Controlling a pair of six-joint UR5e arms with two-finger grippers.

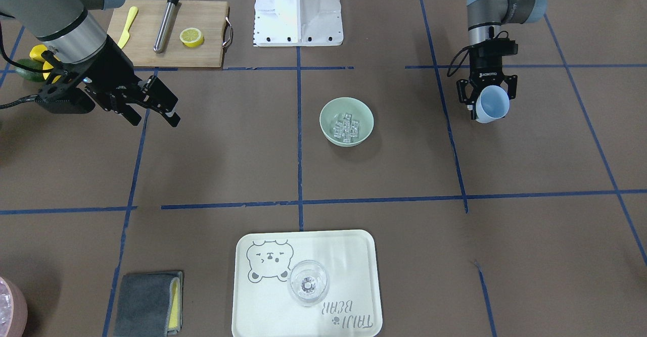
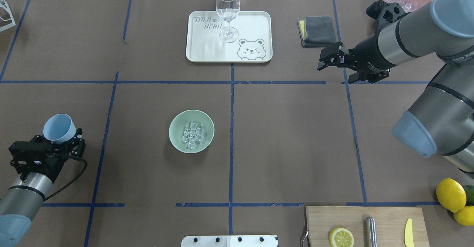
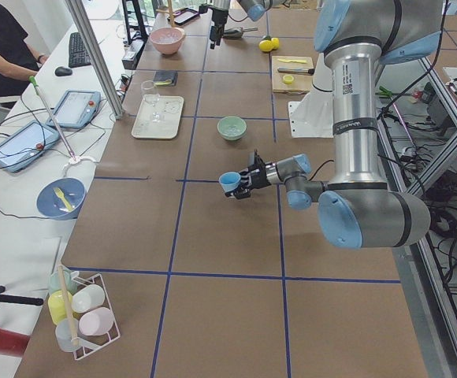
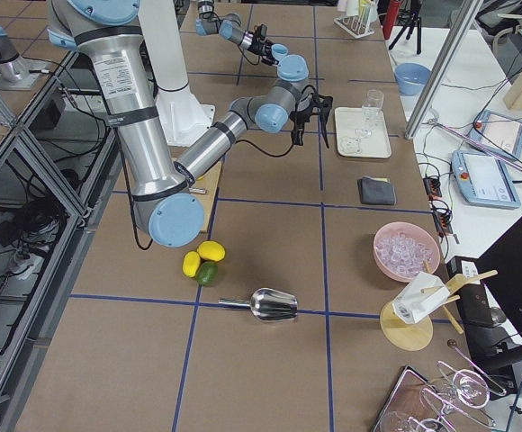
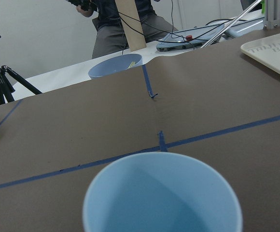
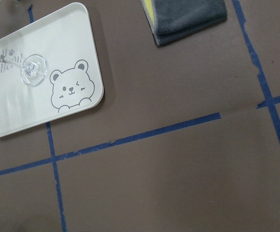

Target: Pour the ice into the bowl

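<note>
Now | left gripper (image 1: 488, 100) clamps blue cup (image 1: 495, 106) | right gripper (image 1: 155, 118) spread apart

Centre of frame: the mint-green bowl (image 1: 331, 110) stands on the brown counter (image 1: 394, 165), with the ice (image 1: 346, 127) heaped inside it. Upper right: the left arm's jaws clasp a blue cup (image 1: 494, 105), its mouth tipped toward the camera, well apart from the bowl. Upper left: the right arm's jaws stand parted, holding nothing. Bottom centre: a tray (image 1: 354, 256) bearing a clear glass (image 1: 308, 282).
</note>
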